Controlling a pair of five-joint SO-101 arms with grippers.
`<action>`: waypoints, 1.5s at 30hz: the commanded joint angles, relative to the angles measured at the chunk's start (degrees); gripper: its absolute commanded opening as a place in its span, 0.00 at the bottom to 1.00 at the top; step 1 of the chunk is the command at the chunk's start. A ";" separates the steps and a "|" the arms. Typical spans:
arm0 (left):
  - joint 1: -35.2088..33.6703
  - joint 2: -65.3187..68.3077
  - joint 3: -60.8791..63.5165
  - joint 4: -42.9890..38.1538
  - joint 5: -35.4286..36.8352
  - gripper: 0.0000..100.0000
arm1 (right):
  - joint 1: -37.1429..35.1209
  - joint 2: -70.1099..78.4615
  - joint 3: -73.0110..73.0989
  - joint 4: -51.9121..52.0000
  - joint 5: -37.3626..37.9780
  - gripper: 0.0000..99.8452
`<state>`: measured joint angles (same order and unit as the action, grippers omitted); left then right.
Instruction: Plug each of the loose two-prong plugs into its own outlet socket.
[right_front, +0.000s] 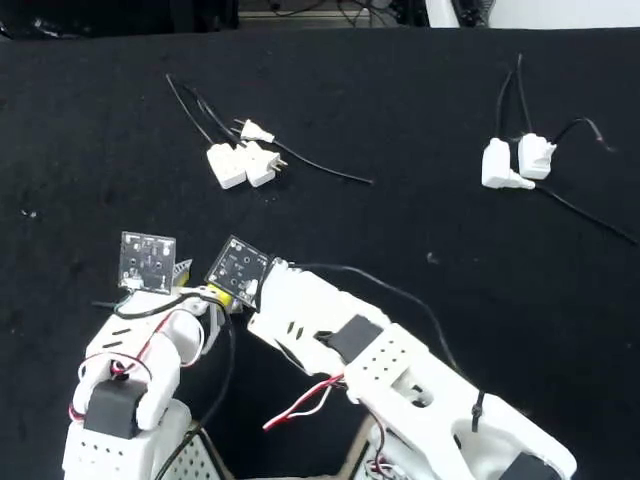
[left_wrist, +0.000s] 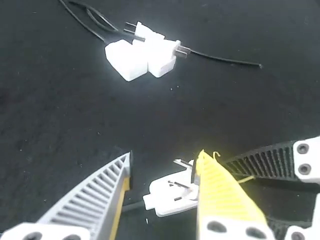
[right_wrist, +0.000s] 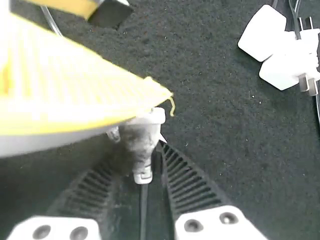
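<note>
A: Presently, where does the plug stand?
B: Held, not plugged in. The right gripper is clamped on its white body, at about 8 o'clock from the centre of the table in the high view. Its prongs are bare.
A: And the left gripper?
B: Partly open, one grey finger and one yellow finger. The plug sits between them, close against the yellow one.
A: Other items?
B: A white group of plugs and blocks lies at 10 o'clock. A second group lies at 2 o'clock, well apart.
</note>
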<state>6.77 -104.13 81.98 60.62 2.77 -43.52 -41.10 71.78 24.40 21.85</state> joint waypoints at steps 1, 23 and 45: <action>0.84 -0.35 0.75 -0.18 -1.14 0.22 | -0.70 -1.80 -0.31 -1.41 -0.62 0.01; 0.75 -0.35 6.64 -2.64 -5.27 0.22 | -0.44 -6.29 -0.04 -1.41 -12.04 0.01; -0.84 -0.35 6.55 -2.55 -5.27 0.22 | 3.87 -22.02 7.08 3.43 -11.16 0.01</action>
<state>6.68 -104.84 88.40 58.07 -1.98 -43.43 -60.18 80.48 25.89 10.86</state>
